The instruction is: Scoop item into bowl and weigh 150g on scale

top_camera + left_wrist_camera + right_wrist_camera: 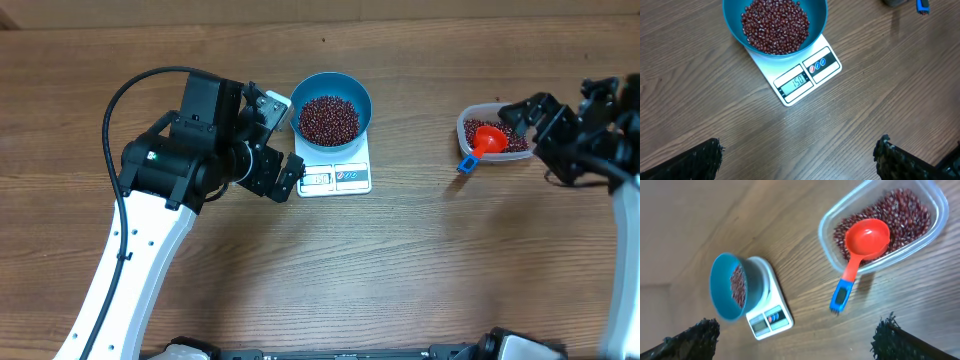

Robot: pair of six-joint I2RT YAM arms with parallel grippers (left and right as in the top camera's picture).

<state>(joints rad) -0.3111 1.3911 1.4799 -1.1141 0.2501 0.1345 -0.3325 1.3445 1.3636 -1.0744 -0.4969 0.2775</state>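
**Inspection: target weight shown, both arms standing clear**

The left gripper (pixel 282 140) is found spread wide and empty, held above the brown wooden table (pixel 450 260) just beside the left edge of the small flat white rectangular scale (pixel 335 178). This placement is judged deliberate: the wrist camera is given a clear view of the display (pixel 797 81), on which a figure of 150 appears to be read, though the digits are small.

The right gripper (pixel 538 135) is likewise spread wide with nothing between its fingers. It is held near the right side of the clear rounded-rectangular plastic tub (pixel 465 125), touching neither the tub nor the scoop.

The round bright blue bowl (pixel 340 79) is seated on the rear part of the scale, with the display panel left uncovered. A loose heap of small dark red-brown beans (pixel 329 119) is held in it; a further supply of beans (pixel 905 210) lies in the tub.

The scoop with red cup and blue handle tip (pixel 854 267) is laid down with its cup in the tub, open side up. Its long axis runs diagonally in the overhead view, the handle passing over the tub's rim and pointing towards the scale and the near edge of the table. The scale's display edge is turned towards the robot.

The weighing is judged complete.
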